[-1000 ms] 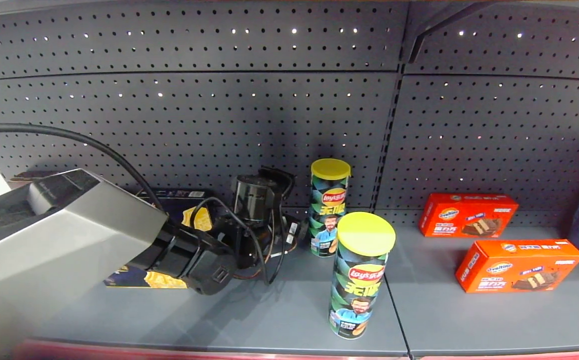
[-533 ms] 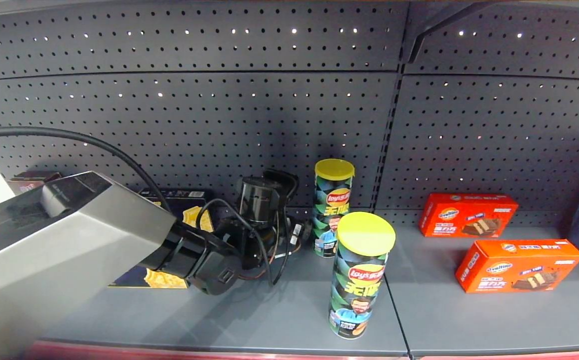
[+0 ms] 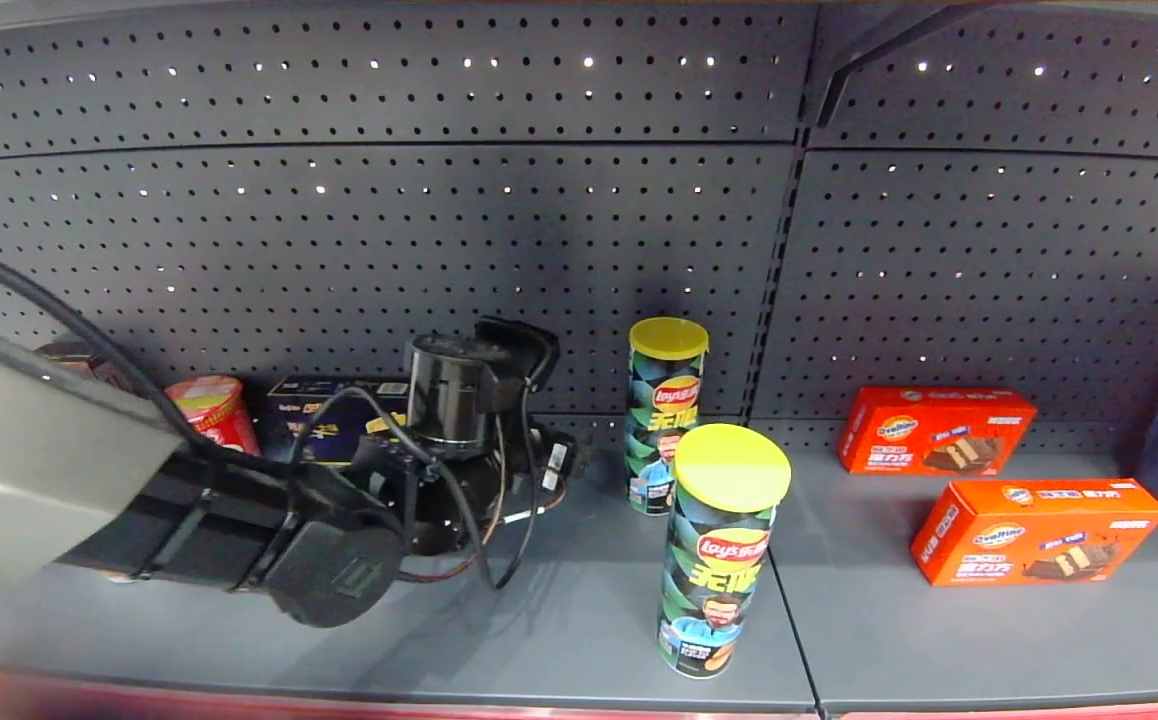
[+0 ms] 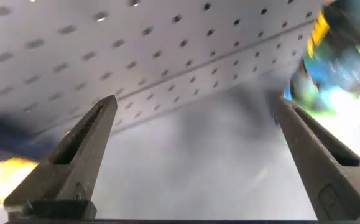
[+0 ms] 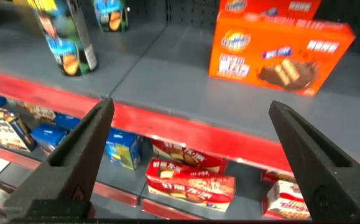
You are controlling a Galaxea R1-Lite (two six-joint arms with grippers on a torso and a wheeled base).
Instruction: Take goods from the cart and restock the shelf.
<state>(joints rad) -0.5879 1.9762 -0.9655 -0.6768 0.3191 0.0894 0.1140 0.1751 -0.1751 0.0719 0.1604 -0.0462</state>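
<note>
Currently, left gripper [image 4: 193, 102] sits low on the shelf [image 3: 559, 620], just beside the rear chip can [image 3: 666, 415]; fingers spread wide, holding nothing. 2 cans stand upright, the rear one behind the front chip can [image 3: 719, 550], likely forming a stock row. Right gripper [image 5: 190, 106] faces the shelf edge, fingers apart, empty.

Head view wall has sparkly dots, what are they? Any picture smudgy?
Head view: light shines through some holes in the dark grey perforated back panel, and a shadow darkens its middle. Left wrist view: smudgy, the panel's holes stretched into ovals. Right wrist view: the orange box looks clear.
</note>
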